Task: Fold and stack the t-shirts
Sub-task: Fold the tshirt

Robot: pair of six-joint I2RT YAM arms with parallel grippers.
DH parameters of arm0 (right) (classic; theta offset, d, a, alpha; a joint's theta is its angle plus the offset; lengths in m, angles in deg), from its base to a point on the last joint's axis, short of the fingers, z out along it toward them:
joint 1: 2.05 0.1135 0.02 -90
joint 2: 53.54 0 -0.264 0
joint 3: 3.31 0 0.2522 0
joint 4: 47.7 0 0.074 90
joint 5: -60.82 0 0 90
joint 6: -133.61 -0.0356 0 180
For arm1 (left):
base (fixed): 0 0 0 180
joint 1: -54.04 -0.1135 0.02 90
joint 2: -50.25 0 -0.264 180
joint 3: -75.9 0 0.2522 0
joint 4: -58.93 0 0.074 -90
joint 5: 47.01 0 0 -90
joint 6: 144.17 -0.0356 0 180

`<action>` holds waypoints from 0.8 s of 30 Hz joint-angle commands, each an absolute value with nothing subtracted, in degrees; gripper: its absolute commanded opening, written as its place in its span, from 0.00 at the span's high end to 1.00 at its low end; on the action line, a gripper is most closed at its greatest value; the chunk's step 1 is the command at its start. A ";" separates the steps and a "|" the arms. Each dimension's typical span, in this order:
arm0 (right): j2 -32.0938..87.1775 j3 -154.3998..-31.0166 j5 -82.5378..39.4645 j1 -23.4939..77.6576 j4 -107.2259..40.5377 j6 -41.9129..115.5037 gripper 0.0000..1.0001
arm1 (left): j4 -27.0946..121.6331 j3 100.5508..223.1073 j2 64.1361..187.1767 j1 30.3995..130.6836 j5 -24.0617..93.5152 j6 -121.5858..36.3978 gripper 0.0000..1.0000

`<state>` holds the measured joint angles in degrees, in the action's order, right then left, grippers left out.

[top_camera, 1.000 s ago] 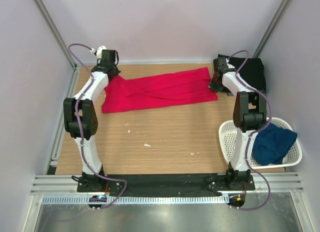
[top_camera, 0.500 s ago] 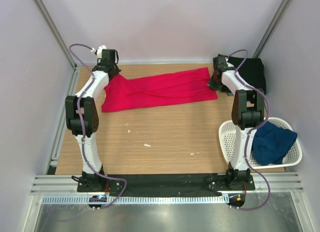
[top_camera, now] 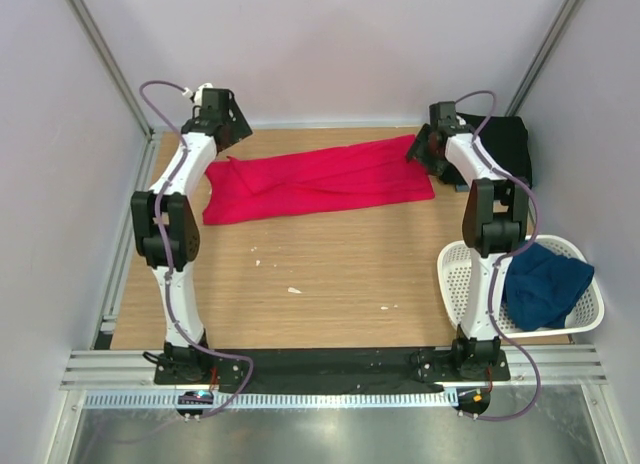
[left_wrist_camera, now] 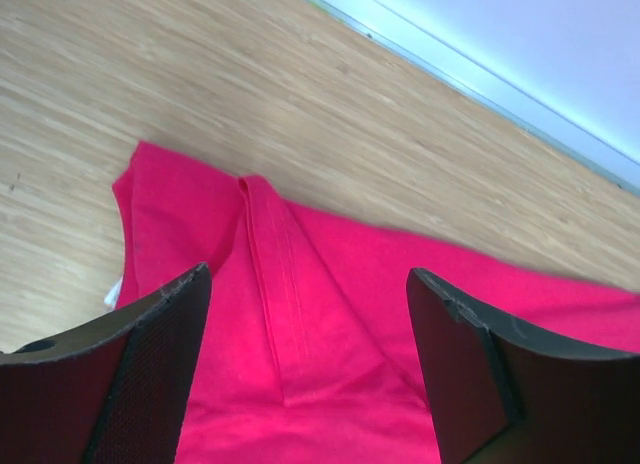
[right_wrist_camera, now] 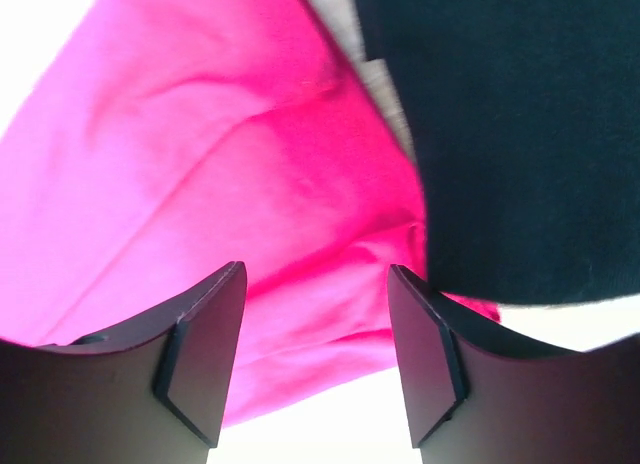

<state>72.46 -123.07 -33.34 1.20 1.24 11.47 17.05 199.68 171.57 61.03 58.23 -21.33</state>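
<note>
Bright red t-shirt point(top_camera: 320, 184); black t-shirt point(top_camera: 510, 144); navy t-shirt point(top_camera: 545, 284); white perforated basket point(top_camera: 455, 279); tan woodgrain table point(top_camera: 330, 274).

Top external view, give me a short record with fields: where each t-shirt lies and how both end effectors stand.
red t-shirt: laid as a long band across the far part of the table
black t-shirt: far right corner, beside the red one's right end
navy t-shirt: bunched in the white basket, near right
left end effector: open, over the red t-shirt's left end, holding nothing
right end effector: open, over the red t-shirt's right end, holding nothing
</note>
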 commanded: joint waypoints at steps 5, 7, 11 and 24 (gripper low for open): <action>62.66 -119.13 -30.49 1.56 0.52 6.98 0.33 | 17.63 186.10 154.33 63.00 48.53 -11.20 0.11; 59.68 -112.83 -33.83 1.91 -2.62 5.21 0.32 | 19.84 178.45 150.82 64.67 47.21 -8.74 0.10; 57.99 -107.26 -35.50 2.08 -5.72 3.44 0.33 | 23.44 170.09 148.08 65.82 43.26 -6.45 0.10; 62.38 -110.06 -46.23 2.09 4.21 10.82 0.84 | 24.25 165.33 147.19 65.91 39.39 -7.15 0.10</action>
